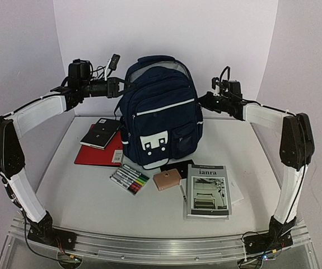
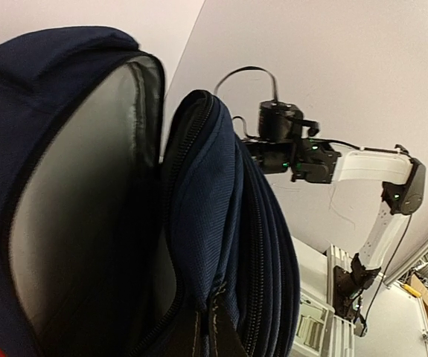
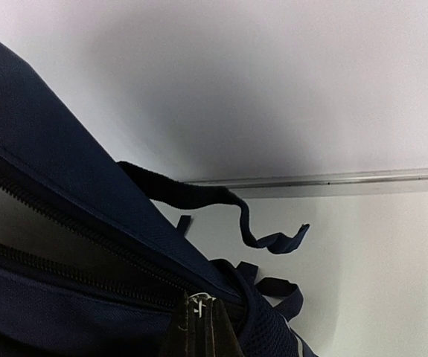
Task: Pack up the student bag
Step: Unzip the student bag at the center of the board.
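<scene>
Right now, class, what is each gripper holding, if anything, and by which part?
Both grip the student bag. The left gripper pinches the zip edge of its open compartment on one side, and the right gripper pinches the zip pull on the other side.

There is one backpack (image 1: 159, 112) and one tabletop (image 1: 82, 207). Two robot arms are in view: one left arm (image 1: 37, 112) and one right arm (image 1: 273, 117). There is one red folder (image 1: 96, 154), one black notebook (image 1: 100, 133) and one small tan wallet (image 1: 167, 179). One clear pack of markers (image 1: 130, 179) holds several pens in different colours, too small to count exactly. There is also one flat black card (image 1: 184, 165), one magazine (image 1: 208, 190), one white sheet (image 1: 236, 193) and one loose pen (image 1: 182, 193).
</scene>
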